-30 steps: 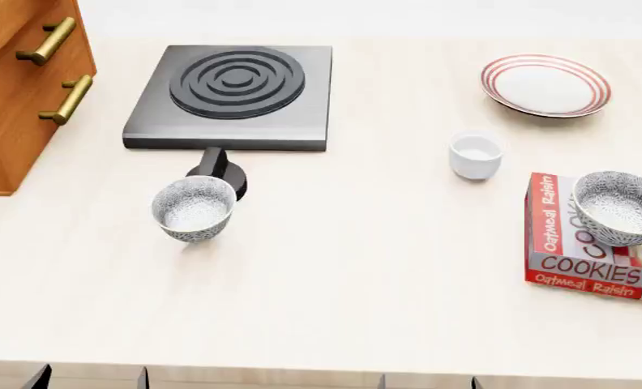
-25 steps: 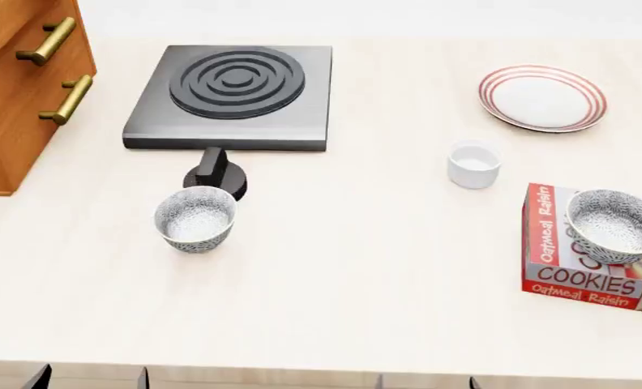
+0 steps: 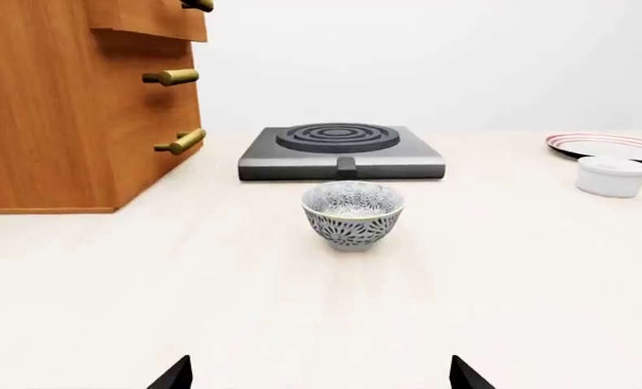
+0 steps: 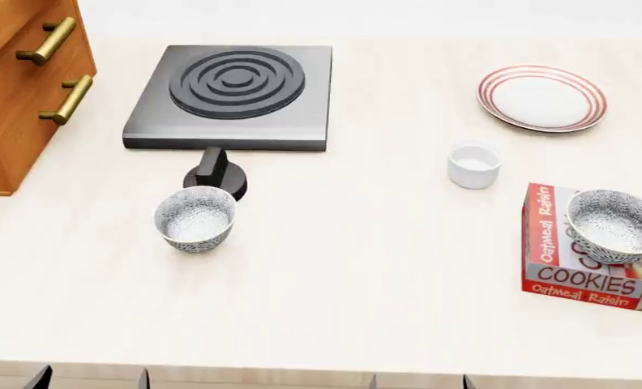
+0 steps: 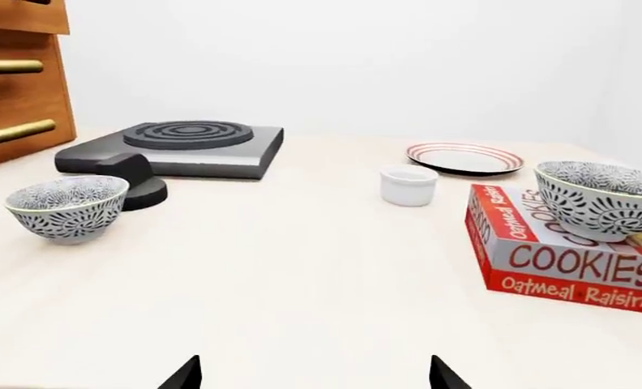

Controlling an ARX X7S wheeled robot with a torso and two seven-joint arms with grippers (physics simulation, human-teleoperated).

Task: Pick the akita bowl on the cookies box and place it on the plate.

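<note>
Some things on the table have shifted slightly since the earliest frame. Both grippers hold nothing, fingers spread wide at the near edge. At four o'clock, the akita bowl (image 4: 616,225) sits upright on the cookies box (image 4: 573,274), lettered "Oatmeal Raisin COOKIES". At two o'clock lies the plate (image 4: 541,98), bare to receive it.

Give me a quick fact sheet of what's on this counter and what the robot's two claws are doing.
bowl to move: akita bowl, upright on the cookies box
goal: plate, nothing on it
twin bowl: second speckled bowl, on the counter beside the stove knob
other items: white cup, hotplate, wooden drawers
left gripper: open, holding nothing, faces the twin bowl
right gripper: open, holding nothing
</note>
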